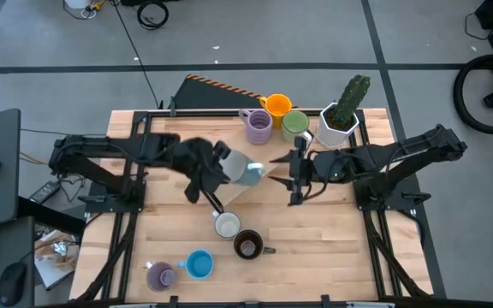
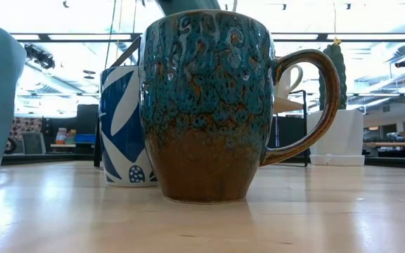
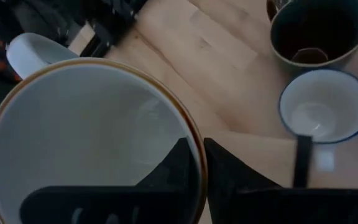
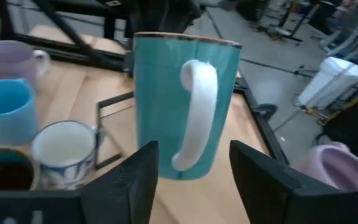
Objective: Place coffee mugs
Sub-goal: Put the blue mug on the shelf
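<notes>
A teal mug point(image 1: 248, 168) with a white handle and white inside is held by my left gripper point(image 1: 226, 167) above the middle of the table. My right gripper point(image 4: 194, 165) is open. Its fingers point at the mug's white handle point(image 4: 194, 112) without touching it. By the far edge stand a purple mug point(image 1: 258, 127), an orange mug point(image 1: 277, 105) and a green mug point(image 1: 295, 124). Nearer stand a white-and-blue mug point(image 1: 228, 224), a dark brown mug point(image 1: 247, 245), a blue mug point(image 1: 198, 263) and another purple mug point(image 1: 160, 275). My left gripper point(image 3: 194, 149) grips the teal mug's rim point(image 3: 191, 134) on the side away from the handle. One finger point(image 3: 176, 165) is inside the mug and one point(image 3: 229, 177) outside, coming from above. The mug hangs tilted, its mouth toward my left arm, off the table.
A white angular pot with a green cactus point(image 1: 342, 113) stands at the far right, close behind my right arm. The dark brown mug point(image 2: 206, 105) and the white-and-blue mug point(image 2: 124, 126) stand just near of the held mug. Bare wood point(image 1: 341, 248) lies to the near right.
</notes>
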